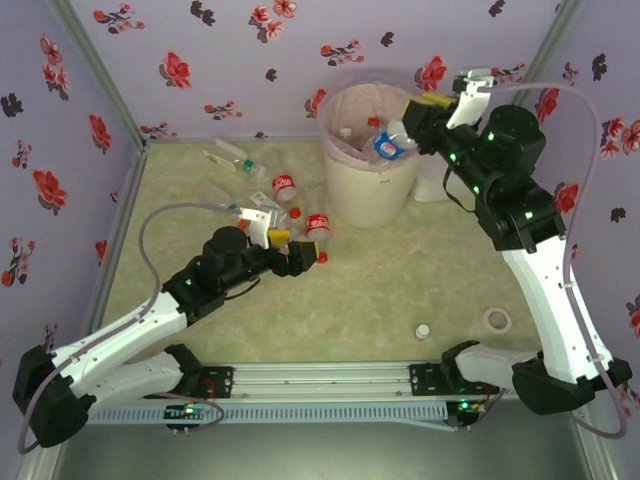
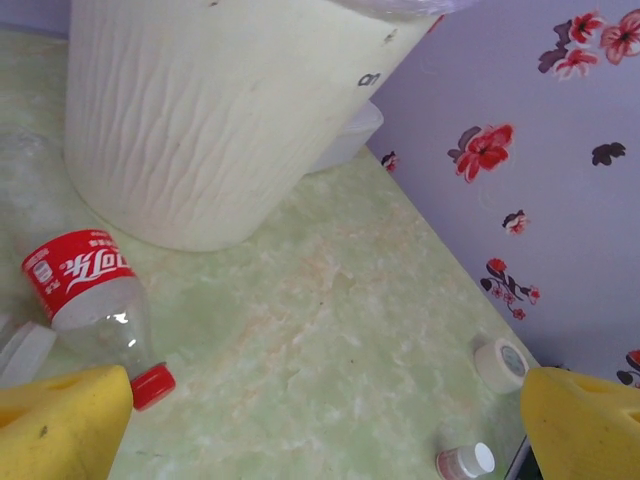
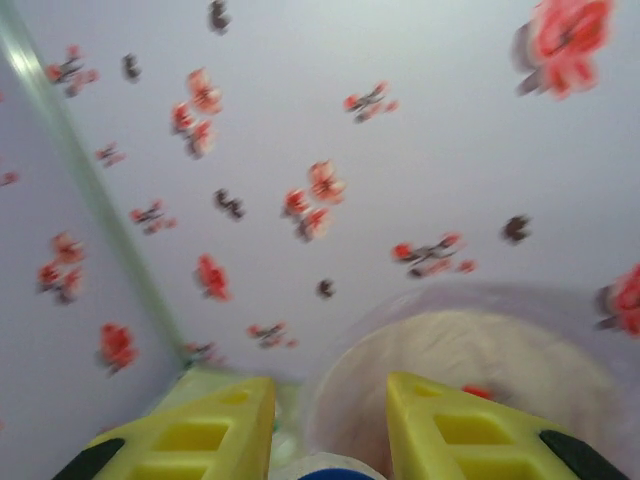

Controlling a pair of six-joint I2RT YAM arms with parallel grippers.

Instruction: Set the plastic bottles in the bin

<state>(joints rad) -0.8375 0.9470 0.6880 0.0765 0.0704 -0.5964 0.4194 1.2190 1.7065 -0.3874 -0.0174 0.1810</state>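
Right jaws hold blue-label bottle (image 1: 388,146) over bin (image 1: 370,195), 1 o'clock: drop pending. Left jaws wide toward red-label bottle (image 2: 92,300).

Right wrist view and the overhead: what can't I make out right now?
Right wrist: blur smears the bin; its contents are unreadable.
Right wrist: the bottle in the right gripper is cut off by the bottom edge.
Overhead: the right gripper covers part of the bin's mouth.
Overhead: the white-capped item by the tape roll is too small to identify.
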